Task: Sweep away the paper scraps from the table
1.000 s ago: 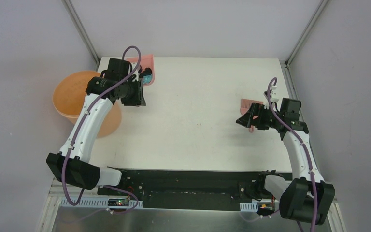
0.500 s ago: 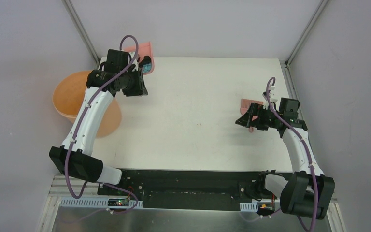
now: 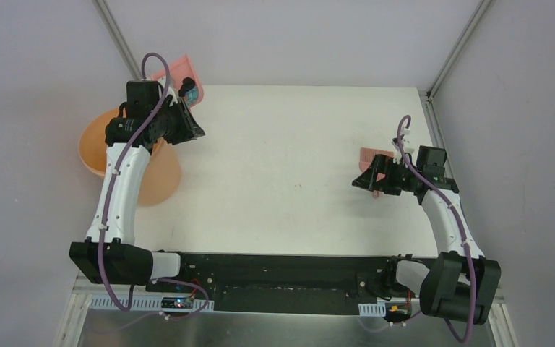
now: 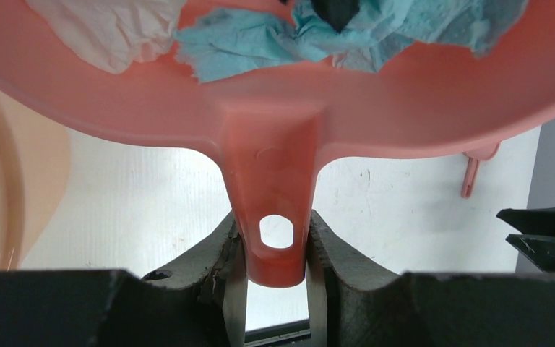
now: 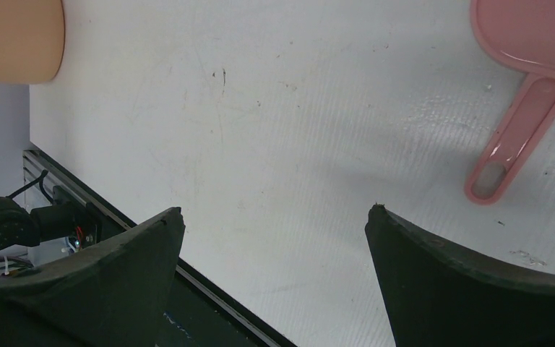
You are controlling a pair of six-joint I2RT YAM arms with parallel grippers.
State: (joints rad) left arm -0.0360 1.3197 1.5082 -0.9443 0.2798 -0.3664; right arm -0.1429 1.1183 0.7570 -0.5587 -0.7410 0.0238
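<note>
My left gripper (image 4: 274,242) is shut on the handle (image 4: 273,202) of the pink dustpan (image 4: 405,108). In the top view the gripper (image 3: 186,110) holds the dustpan (image 3: 177,72) in the air at the table's (image 3: 282,159) back left corner, beside the bucket. Paper scraps lie in the pan: teal (image 4: 246,43), white (image 4: 108,25) and black (image 4: 336,9) wads, seen from above as a small cluster (image 3: 190,92). My right gripper (image 5: 274,213) is open and empty, low over the table's right side (image 3: 367,181), next to the pink hand brush (image 5: 527,43).
A big orange bucket (image 3: 105,144) stands on the table's left side, under my left arm; its rim shows in the left wrist view (image 4: 14,181). The brush (image 3: 376,155) lies on the table behind my right gripper. Metal frame posts rise at the back corners.
My left arm has swung left and back, carrying the dustpan with the scraps from over the table's back left corner towards the bucket. The right arm has stayed in place.
</note>
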